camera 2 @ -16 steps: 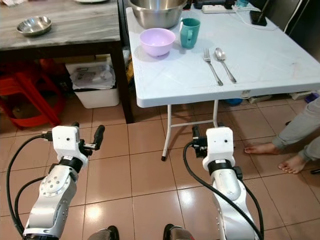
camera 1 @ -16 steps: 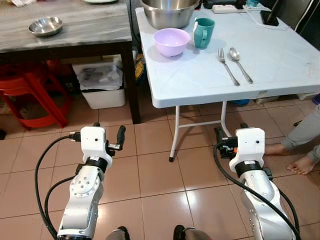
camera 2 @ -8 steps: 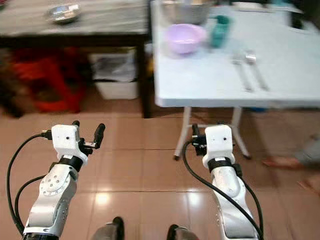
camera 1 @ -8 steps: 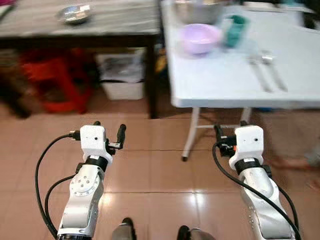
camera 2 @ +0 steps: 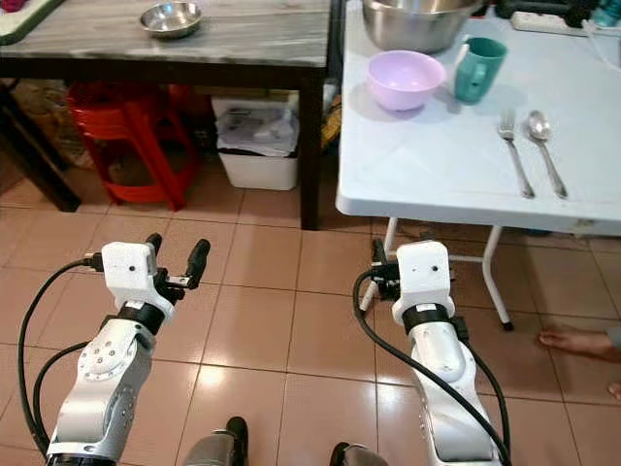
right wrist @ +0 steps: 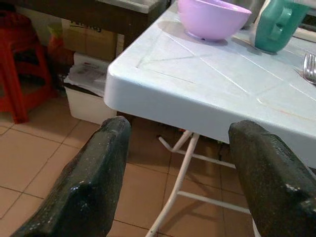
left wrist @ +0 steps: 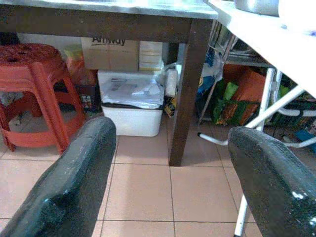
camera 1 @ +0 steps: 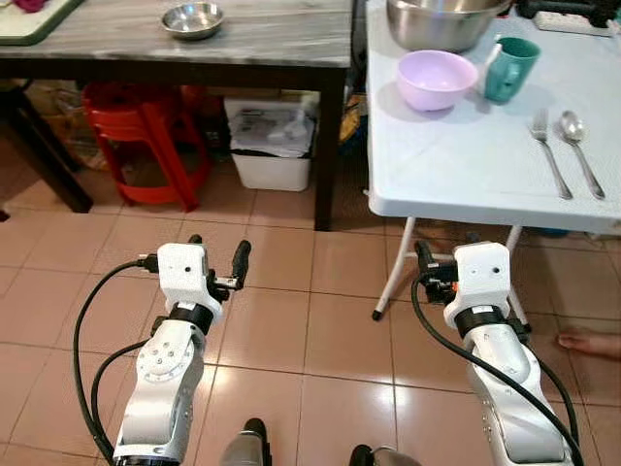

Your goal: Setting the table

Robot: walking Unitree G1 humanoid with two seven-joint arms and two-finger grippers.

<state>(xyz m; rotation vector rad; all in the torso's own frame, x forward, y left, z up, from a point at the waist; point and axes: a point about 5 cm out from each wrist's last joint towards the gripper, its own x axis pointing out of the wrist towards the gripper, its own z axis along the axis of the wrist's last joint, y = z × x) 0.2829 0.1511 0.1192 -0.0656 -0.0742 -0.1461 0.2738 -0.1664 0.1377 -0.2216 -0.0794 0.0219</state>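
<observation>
Both the left gripper [left wrist: 168, 173] and the right gripper [right wrist: 175, 173] stand wide open and empty above the tiled floor. Since a second ago the view has swung left, so the white table [camera 1: 466, 165] now sits further right.

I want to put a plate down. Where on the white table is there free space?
The white table is bare at its near edge, in front of the purple bowl and left of the fork. The far side is crowded: steel bowl, bowl, mug.

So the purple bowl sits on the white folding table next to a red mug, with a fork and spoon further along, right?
Nearly. The round purple plastic bowl is on the white folding table, and the metal fork and metal spoon lie further along, but the mug is teal, as the left eye view shows.
</observation>
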